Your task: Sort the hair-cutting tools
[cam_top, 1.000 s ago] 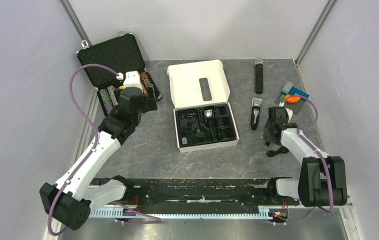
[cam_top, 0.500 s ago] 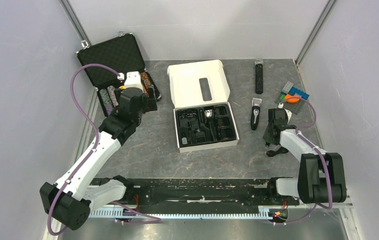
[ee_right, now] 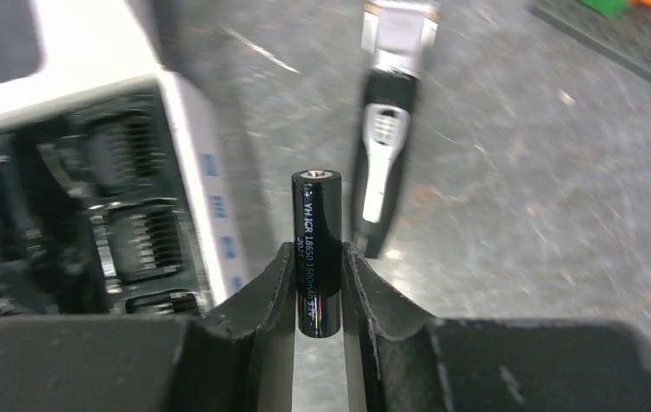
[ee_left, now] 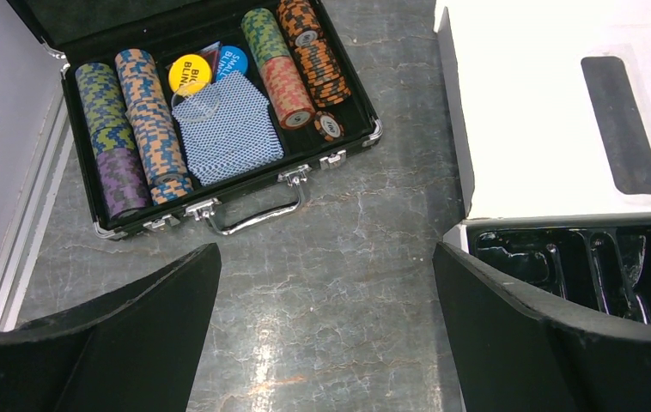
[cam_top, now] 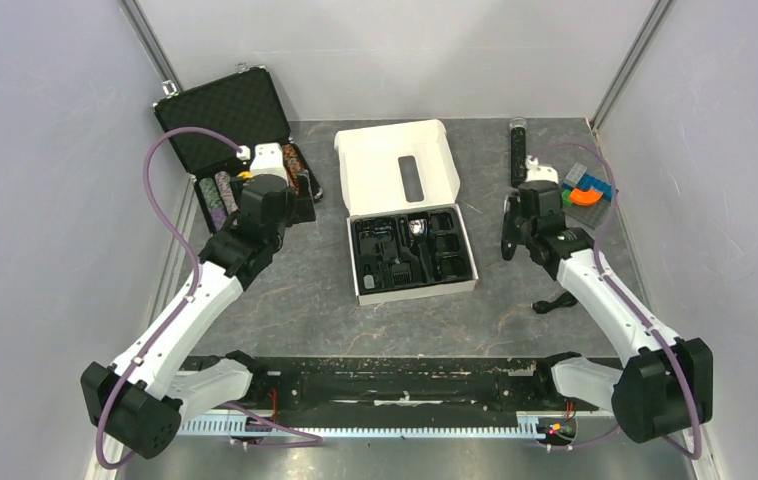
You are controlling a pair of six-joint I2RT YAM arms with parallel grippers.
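The black-and-silver hair clipper (ee_right: 386,142) lies on the table right of the white box; in the top view (cam_top: 505,238) my right arm partly covers it. Black comb attachments (ee_right: 137,236) sit in the box's black tray (cam_top: 410,255). My right gripper (ee_right: 318,257) is shut on a black cylindrical battery (ee_right: 317,232), held upright above the table between the box and the clipper. In the top view the right gripper (cam_top: 517,215) is just right of the clipper. My left gripper (ee_left: 326,326) is open and empty, above bare table between the chip case and the box.
An open black case (ee_left: 219,129) with stacked chips and cards lies at the far left. A thin black stick with a clear tip (cam_top: 518,155) and coloured blocks (cam_top: 587,190) lie at the far right. A small black object (cam_top: 552,303) lies near the right arm.
My right gripper has swung away from the right side, up and left, to beside the clipper. The left arm has not moved.
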